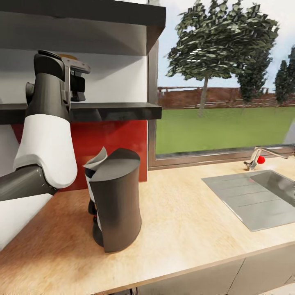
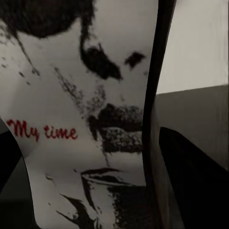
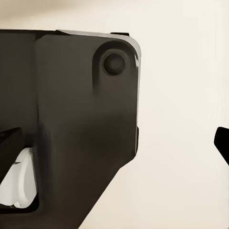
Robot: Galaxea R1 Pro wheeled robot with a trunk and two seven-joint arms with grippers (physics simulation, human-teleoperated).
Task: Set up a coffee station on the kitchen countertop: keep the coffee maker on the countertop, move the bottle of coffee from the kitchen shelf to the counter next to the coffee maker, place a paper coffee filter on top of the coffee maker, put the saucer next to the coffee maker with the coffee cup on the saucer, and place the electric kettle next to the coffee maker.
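Observation:
My left gripper is raised to the black kitchen shelf and shut on the bottle of coffee. Its black-and-white label with red writing sits between my dark fingers. The golden-brown lid peeks over the wrist. The dark grey coffee maker stands on the beige kitchen countertop, and a white paper coffee filter rests on its top. My right gripper is open, its fingertips wide apart. The saucer, coffee cup and electric kettle are out of view.
A steel sink with a faucet is set in the countertop at the right. A window runs behind it. An upper black board hangs above the shelf. A dark panel lies close to the right gripper.

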